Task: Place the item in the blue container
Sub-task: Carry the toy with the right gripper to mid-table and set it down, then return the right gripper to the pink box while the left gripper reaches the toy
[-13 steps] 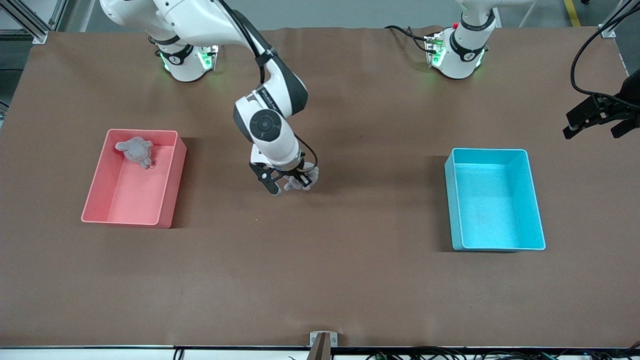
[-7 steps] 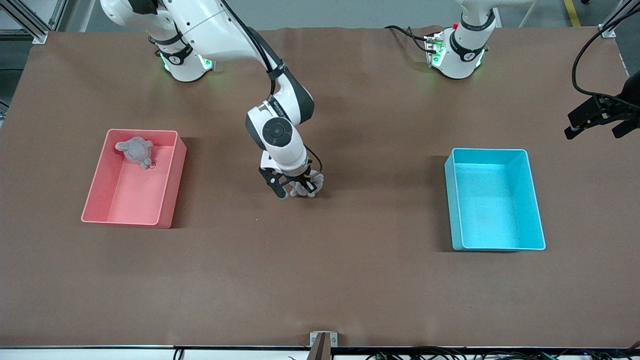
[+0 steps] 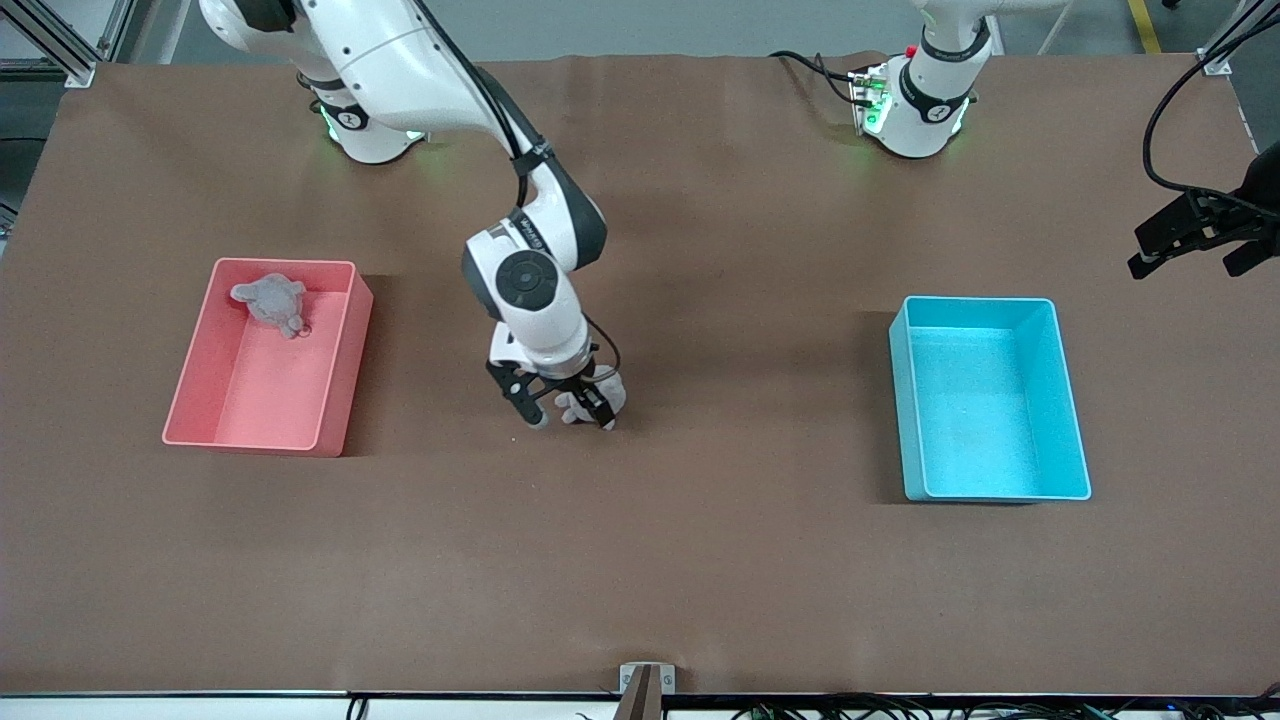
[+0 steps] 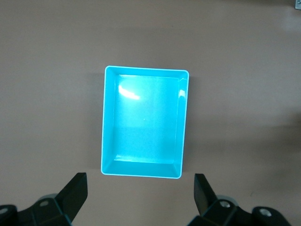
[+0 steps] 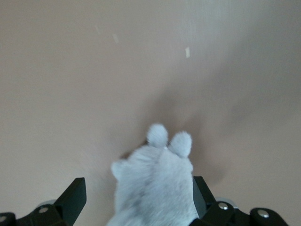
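Two bins sit well apart on the table (image 3: 700, 560): pink bin (image 3: 330, 400) (grey plush (image 3: 270, 300) inside) and blue container (image 3: 1065, 400). Between them, right gripper (image 3: 570, 418) straddles a pale plush (image 3: 598, 392).

Left gripper (image 4: 141, 197) hangs wide above the container (image 4: 107, 141).

Right gripper (image 5: 139, 200) spread; plush (image 5: 155, 188) touches one finger.

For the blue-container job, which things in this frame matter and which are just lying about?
Part of the job:
- blue container, empty
- pale plush toy between the right claw fingers, claw open, mid-table
- left claw, open, waiting above the blue container

Lying about:
- pink bin
- grey plush inside the pink bin
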